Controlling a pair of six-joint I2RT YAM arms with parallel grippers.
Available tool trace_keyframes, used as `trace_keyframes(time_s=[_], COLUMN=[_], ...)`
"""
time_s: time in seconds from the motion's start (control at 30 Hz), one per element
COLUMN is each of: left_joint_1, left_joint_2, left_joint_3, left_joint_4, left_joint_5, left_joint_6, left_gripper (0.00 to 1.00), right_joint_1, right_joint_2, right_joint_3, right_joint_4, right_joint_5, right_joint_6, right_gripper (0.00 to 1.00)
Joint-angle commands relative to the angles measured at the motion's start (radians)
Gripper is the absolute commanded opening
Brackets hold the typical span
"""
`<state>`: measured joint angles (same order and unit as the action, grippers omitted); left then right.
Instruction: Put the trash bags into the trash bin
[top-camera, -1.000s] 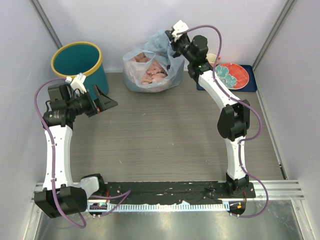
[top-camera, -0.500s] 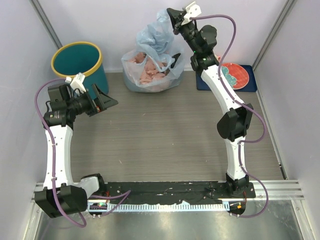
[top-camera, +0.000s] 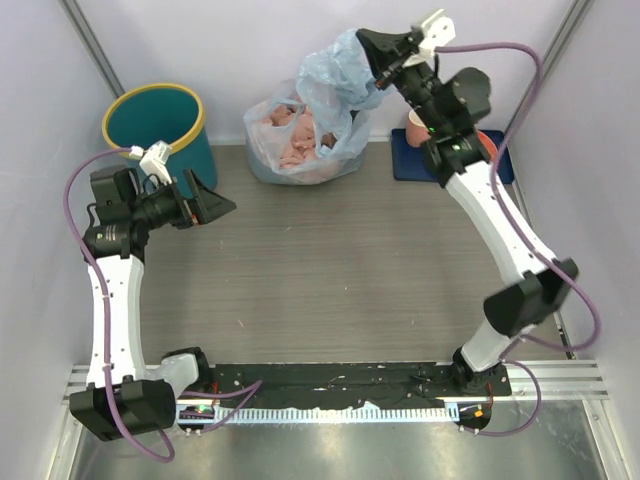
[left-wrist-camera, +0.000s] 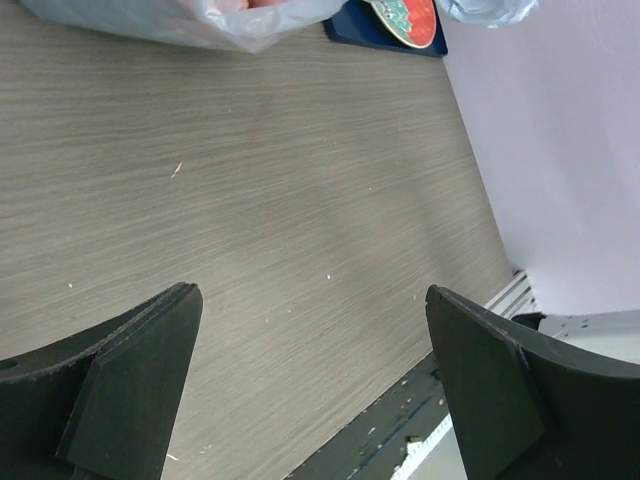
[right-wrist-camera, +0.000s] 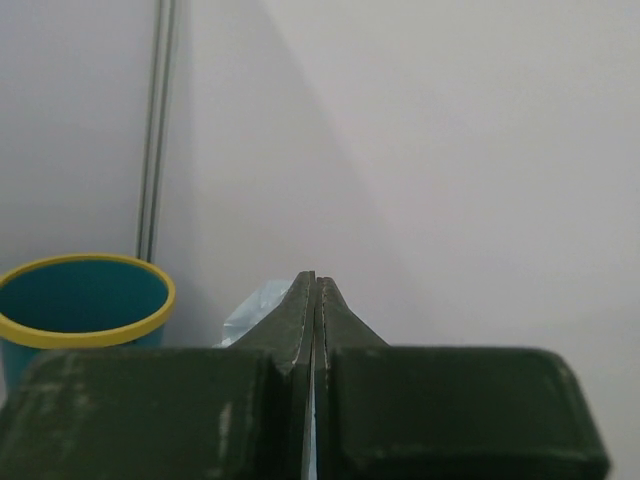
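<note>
The light-blue film trash bag (top-camera: 335, 78) hangs from my right gripper (top-camera: 377, 52), which is shut on its top and holds it high near the back wall. Its lower part still drapes over a clear whitish bag of pink lumps (top-camera: 292, 148) on the table. In the right wrist view the gripper (right-wrist-camera: 315, 279) has its jaws pressed together, with blue film (right-wrist-camera: 250, 308) showing beside them. The teal trash bin (top-camera: 160, 122) with a yellow rim stands at the back left and also shows in the right wrist view (right-wrist-camera: 80, 300). My left gripper (top-camera: 207, 200) is open and empty just right of the bin; the left wrist view (left-wrist-camera: 312, 335) shows it over bare table.
A pink mug (top-camera: 418, 126) and a red plate (top-camera: 486, 150) on a blue mat (top-camera: 405, 165) sit at the back right, under the right arm. White walls close in the back and both sides. The black rail (top-camera: 340, 378) runs along the near edge.
My right gripper has risen and moved right, pulling the light-blue bag up and stretching it off the clear bag. The left arm has barely moved.
</note>
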<state>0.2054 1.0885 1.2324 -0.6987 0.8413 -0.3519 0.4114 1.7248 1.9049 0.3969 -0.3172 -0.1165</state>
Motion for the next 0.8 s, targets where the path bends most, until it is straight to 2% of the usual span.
trace_keyframes(time_s=[0.0,0.17,0.27,0.3,0.37,0.47,0.53,0.6,0.63,0.67,0.7,0.77], left_joint_1=[0.002,-0.063,-0.179,-0.254,-0.309,-0.366,-0.402,-0.441,-0.457,-0.469,-0.494,-0.518], left_joint_2=[-0.047,-0.061,-0.059,-0.055,-0.026,0.022,0.043,0.077,0.089,0.105,0.129,0.148], left_joint_3=[0.026,-0.06,-0.108,-0.117,-0.143,-0.186,-0.211,-0.232,-0.235,-0.234,-0.232,-0.229], left_joint_4=[0.028,0.051,0.065,0.065,0.064,0.062,0.059,0.032,0.015,-0.022,-0.041,-0.071], left_joint_5=[0.094,0.131,0.065,0.047,-0.002,0.004,0.002,-0.02,-0.034,-0.041,-0.05,-0.054], left_joint_6=[0.137,0.179,0.209,0.218,0.241,0.277,0.358,0.507,0.565,0.612,0.658,0.76], left_gripper=[1.0,1.0,1.0,1.0,1.0,1.0,1.0,1.0,1.0,1.0,1.0,1.0], right_joint_1=[0.021,0.04,0.046,0.046,0.047,0.047,0.047,0.046,0.046,0.041,0.03,0.006], right_joint_2=[-0.21,-0.347,-0.412,-0.424,-0.467,-0.513,-0.528,-0.53,-0.522,-0.513,-0.492,-0.47], right_joint_3=[-0.148,-0.334,-0.44,-0.472,-0.593,-0.768,-0.876,-0.931,-0.958,-0.961,-0.96,-0.946], right_joint_4=[-0.044,-0.16,-0.234,-0.254,-0.297,-0.331,-0.342,-0.365,-0.378,-0.391,-0.462,-0.524], right_joint_5=[-0.017,-0.003,0.004,0.004,0.007,-0.013,-0.028,-0.028,-0.043,-0.048,-0.051,-0.103], right_joint_6=[0.028,0.061,0.113,0.147,0.192,0.236,0.244,0.248,0.245,0.248,0.259,0.276], right_gripper=[0.01,0.01,0.01,0.01,0.01,0.01,0.01,0.01,0.06,0.17,0.43,0.61])
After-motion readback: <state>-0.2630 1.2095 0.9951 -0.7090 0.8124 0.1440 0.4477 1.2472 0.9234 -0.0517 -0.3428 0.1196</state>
